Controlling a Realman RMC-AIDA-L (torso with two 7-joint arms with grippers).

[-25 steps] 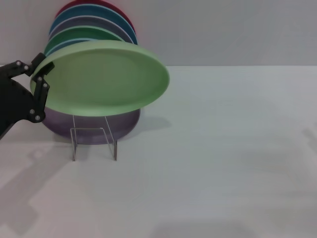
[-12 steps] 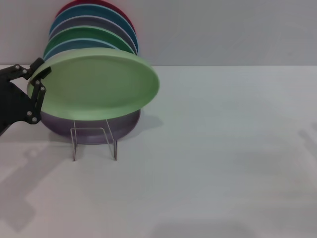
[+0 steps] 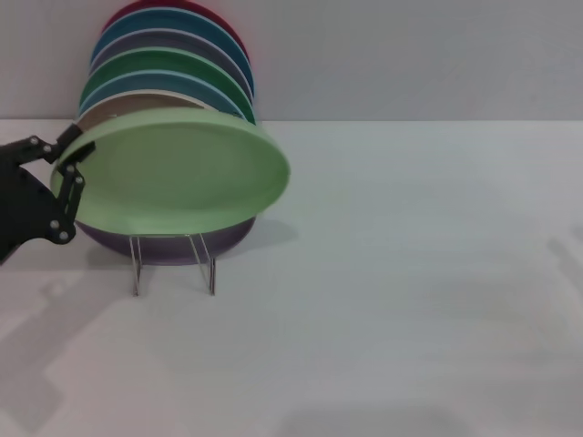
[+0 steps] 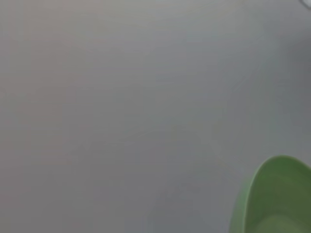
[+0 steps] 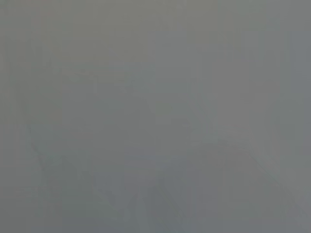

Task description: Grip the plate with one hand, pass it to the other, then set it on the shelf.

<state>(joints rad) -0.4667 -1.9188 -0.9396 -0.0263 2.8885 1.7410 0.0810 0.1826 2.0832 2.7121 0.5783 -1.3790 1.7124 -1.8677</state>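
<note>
The pale mint-green plate (image 3: 173, 171) hangs tilted over the front of the wire shelf (image 3: 173, 264), its face turned up toward me. My left gripper (image 3: 71, 159) is shut on the plate's left rim, black fingers clamped around the edge. A part of the same plate (image 4: 277, 199) shows in the left wrist view. The plate's lower edge sits just above the shelf's thin front frame; whether they touch is unclear. My right gripper is out of view.
Behind the mint plate, a lilac-purple plate (image 3: 164, 244) rests in the stand, and a row of upright plates (image 3: 173, 55) in tan, blue, dark green, purple and red runs back toward the wall. White tabletop (image 3: 410, 273) stretches to the right.
The left gripper has lowered the mint plate and drawn it slightly left, closer over the shelf. More of the plates behind now show above its rim.
</note>
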